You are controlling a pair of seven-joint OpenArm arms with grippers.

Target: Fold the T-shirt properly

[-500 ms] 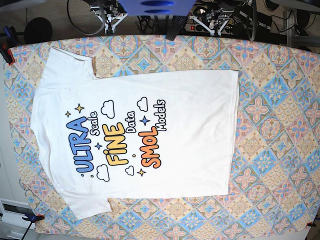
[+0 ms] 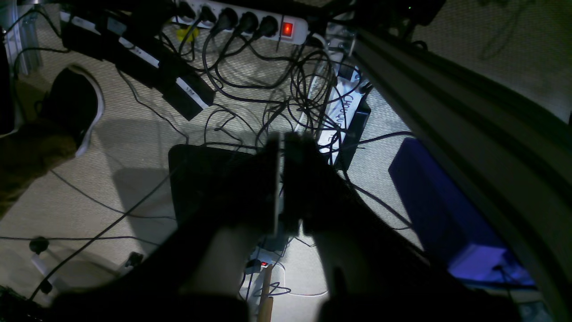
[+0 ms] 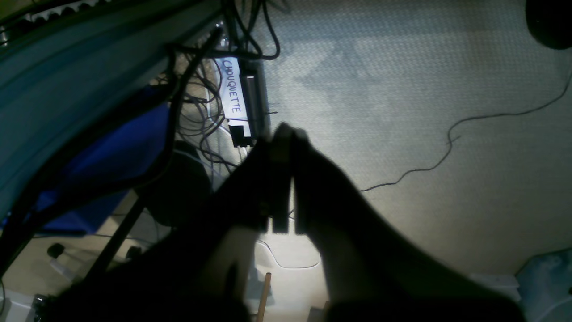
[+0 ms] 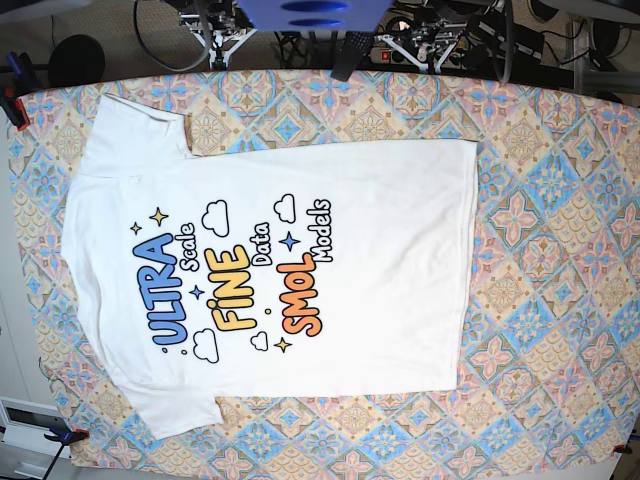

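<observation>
Carpeted floor w/ tangled cables fills both wrist views, so both arms sit parked off the table, aimed down behind it.

Left gripper [image 2: 280, 188]: dark silhouette at centre of the left wrist frame, jaws pressed together, nothing between them. Beyond it, a power strip [image 2: 250, 20] w/ a red lit switch at top centre, black cables spilling below, a blue box [image 2: 440, 210] at right, and a metal frame rail [image 2: 469, 120] crossing diagonally at upper right.

Right gripper [image 3: 281, 179]: also a dark shape at frame centre, jaws pressed together, holding nothing. Past it, a white label reading "CHOUQUETTE" [image 3: 233, 91] at upper centre-left, bare carpet w/ one thin cable [image 3: 451, 134] at right.

Base view: table [image 4: 560, 200] w/ a blue, orange and cream tile-pattern cloth. T-shirt [image 4: 400, 250] lies flat and spread out in the left and centre of the frame, print side up, collar toward the left edge, hem toward centre-right, sleeves at upper left and lower left. Neither arm shows over the table.

Progress, by my read: none yet. No fold made; shirt fully open. Sleeves, sides and the lengthwise fold all remain to do.
</observation>
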